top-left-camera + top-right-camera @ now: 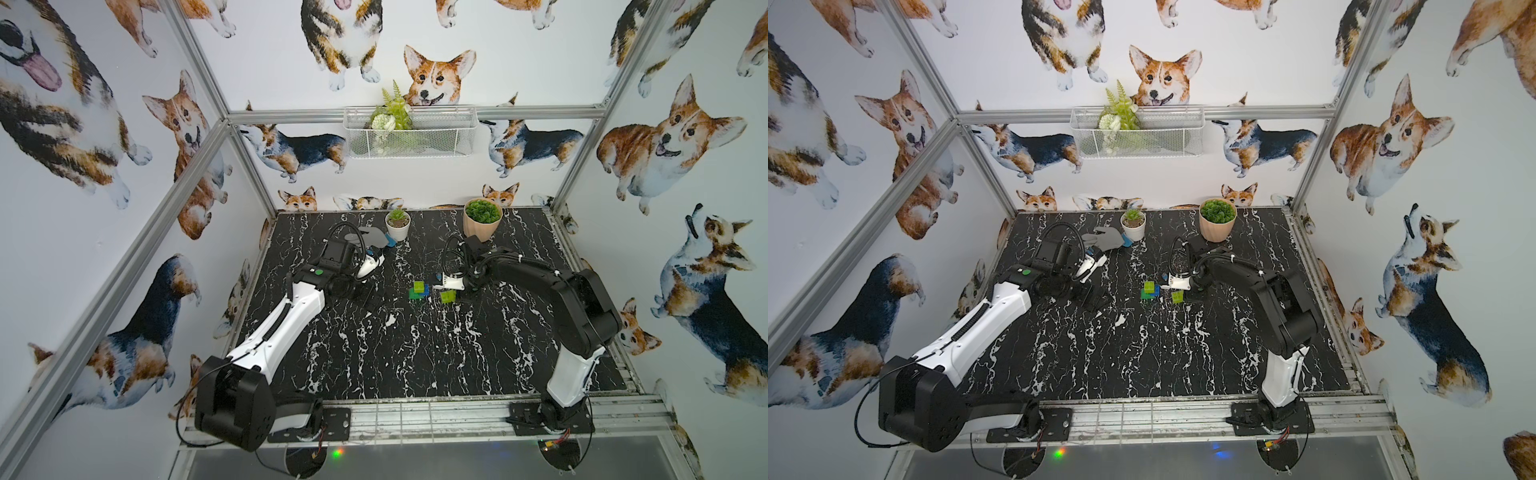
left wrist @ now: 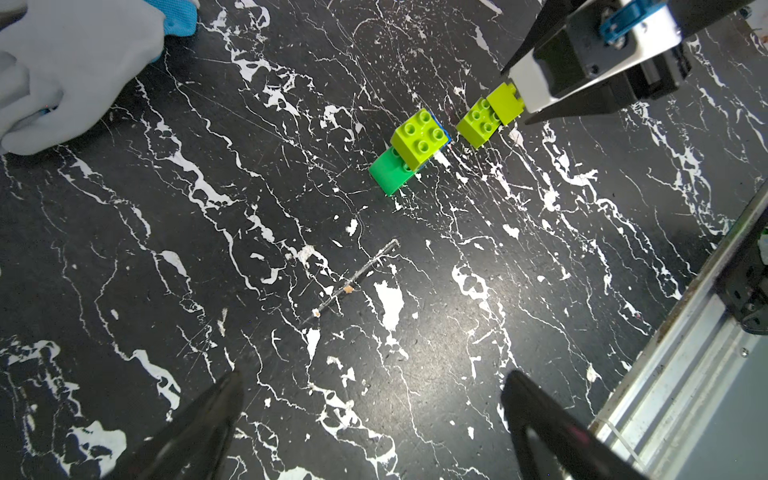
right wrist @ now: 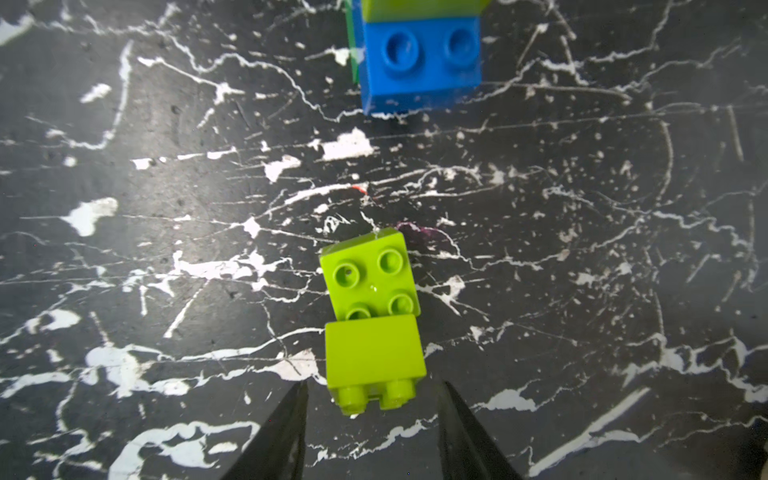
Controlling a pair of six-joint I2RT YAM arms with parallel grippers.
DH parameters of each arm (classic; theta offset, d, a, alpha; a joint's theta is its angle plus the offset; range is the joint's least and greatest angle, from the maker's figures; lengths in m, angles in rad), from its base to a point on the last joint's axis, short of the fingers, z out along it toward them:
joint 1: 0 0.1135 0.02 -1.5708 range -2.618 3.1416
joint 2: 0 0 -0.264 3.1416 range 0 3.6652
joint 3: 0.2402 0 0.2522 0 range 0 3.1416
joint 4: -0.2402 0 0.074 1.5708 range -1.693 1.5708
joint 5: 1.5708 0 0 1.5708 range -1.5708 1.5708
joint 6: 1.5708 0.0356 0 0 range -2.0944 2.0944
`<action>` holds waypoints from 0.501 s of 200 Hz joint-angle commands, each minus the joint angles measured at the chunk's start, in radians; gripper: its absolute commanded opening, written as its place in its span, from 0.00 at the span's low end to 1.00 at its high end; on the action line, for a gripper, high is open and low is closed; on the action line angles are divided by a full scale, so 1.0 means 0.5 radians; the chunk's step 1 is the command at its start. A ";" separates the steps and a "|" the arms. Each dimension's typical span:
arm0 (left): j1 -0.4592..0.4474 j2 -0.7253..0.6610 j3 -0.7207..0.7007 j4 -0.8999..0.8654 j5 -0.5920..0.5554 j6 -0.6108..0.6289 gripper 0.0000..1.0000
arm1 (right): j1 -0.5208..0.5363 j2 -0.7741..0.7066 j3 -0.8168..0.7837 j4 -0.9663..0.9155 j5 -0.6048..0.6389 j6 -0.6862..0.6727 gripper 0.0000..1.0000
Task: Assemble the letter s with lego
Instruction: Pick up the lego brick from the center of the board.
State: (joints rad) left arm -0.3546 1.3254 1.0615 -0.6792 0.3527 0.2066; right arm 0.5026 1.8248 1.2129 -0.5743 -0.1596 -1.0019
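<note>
The wire basket (image 1: pixel 440 139) on the back rail holds a fern (image 1: pixel 392 109); the white pot (image 1: pixel 397 232) and the peach pot (image 1: pixel 478 232) each hold a plant; black marbled table (image 1: pixel 415 357), corgi wallpaper (image 1: pixel 432 79); my left gripper (image 2: pixel 376 376) gapes empty; my right gripper (image 3: pixel 372 384) stands parted around the lime lego pair (image 3: pixel 372 320), near the blue-and-green lego stack (image 1: pixel 419 290).

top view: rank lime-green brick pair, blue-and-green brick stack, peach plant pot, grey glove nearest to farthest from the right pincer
1. Pair of lime-green studded bricks, right at the tips of the right pincer.
2. Stack of lime-green, blue and dark green bricks, just beyond, to its left.
3. Peach ribbed plant pot, at the back.
4. Grey fabric glove, far back, on the left side.
</note>
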 commanded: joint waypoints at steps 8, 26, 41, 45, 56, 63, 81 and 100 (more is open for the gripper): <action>-0.003 -0.003 0.015 -0.034 0.016 0.026 1.00 | -0.008 -0.014 -0.070 0.325 -0.080 0.074 0.53; -0.003 -0.015 0.013 -0.041 0.010 0.026 1.00 | -0.019 0.000 -0.063 0.320 -0.135 0.107 0.52; -0.004 -0.022 0.011 -0.048 0.000 0.031 1.00 | -0.024 -0.002 -0.076 0.348 -0.168 0.125 0.51; -0.004 -0.022 0.011 -0.050 0.000 0.033 1.00 | -0.028 -0.002 -0.077 0.351 -0.181 0.128 0.51; -0.004 -0.022 0.010 -0.053 0.000 0.034 1.00 | -0.034 0.000 -0.075 0.349 -0.216 0.145 0.50; -0.004 -0.022 0.007 -0.053 0.000 0.033 1.00 | -0.038 0.004 -0.072 0.339 -0.228 0.146 0.49; -0.005 -0.022 0.006 -0.054 0.000 0.034 1.00 | -0.045 0.021 -0.057 0.292 -0.240 0.144 0.46; -0.006 -0.019 0.007 -0.056 -0.002 0.035 1.00 | -0.055 0.026 -0.042 0.255 -0.264 0.162 0.44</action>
State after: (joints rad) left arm -0.3561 1.3178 1.0615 -0.6941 0.3515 0.2066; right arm 0.4812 1.8313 1.1793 -0.4301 -0.2443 -0.9413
